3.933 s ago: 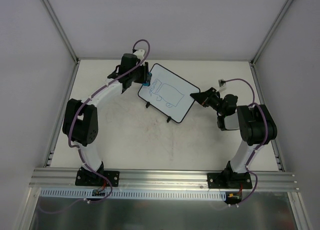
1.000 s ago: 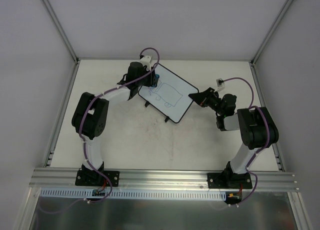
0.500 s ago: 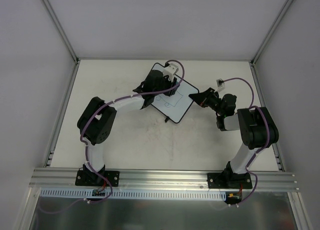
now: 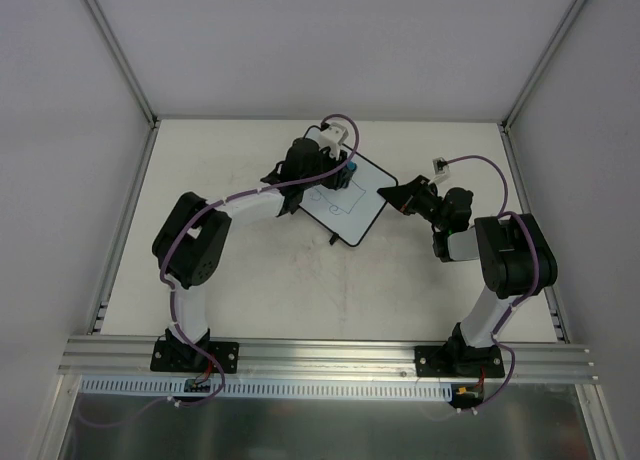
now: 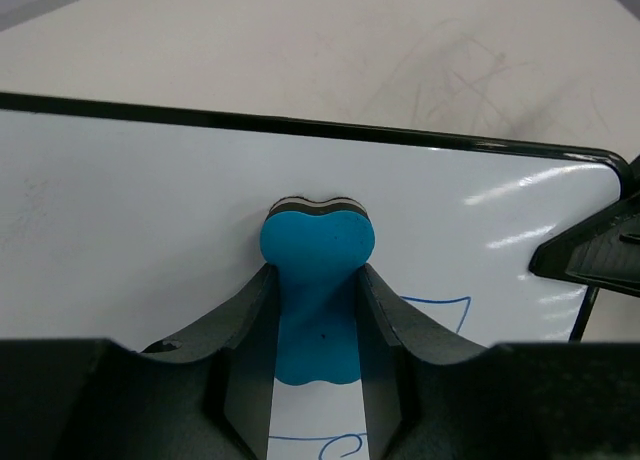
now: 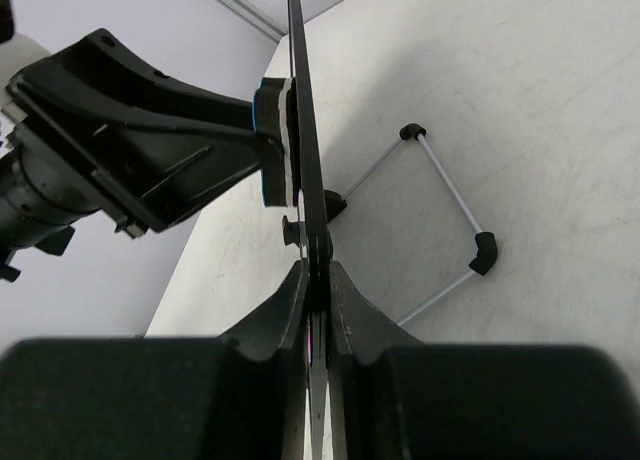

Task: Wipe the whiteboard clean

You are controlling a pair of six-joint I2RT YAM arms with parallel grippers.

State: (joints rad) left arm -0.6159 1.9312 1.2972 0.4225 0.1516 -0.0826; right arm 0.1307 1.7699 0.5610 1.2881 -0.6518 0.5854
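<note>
The pale table (image 4: 250, 270) carries the whiteboard (image 4: 350, 208), which stands toward the far middle. The right gripper (image 6: 317, 288) is clamped on the board's right edge. The left gripper (image 5: 318, 292) clasps a blue-and-black eraser (image 5: 317, 242), its felt side pressed against the board's white face. Blue scribbles (image 5: 440, 305) lie just beside the eraser.

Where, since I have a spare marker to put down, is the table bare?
The widest bare table lies between the left arm and right arm, from the whiteboard down to the rail. The far-left corner is bare too. Crowded: around the whiteboard, where the left gripper presses the eraser and the right gripper clamps its edge.
</note>
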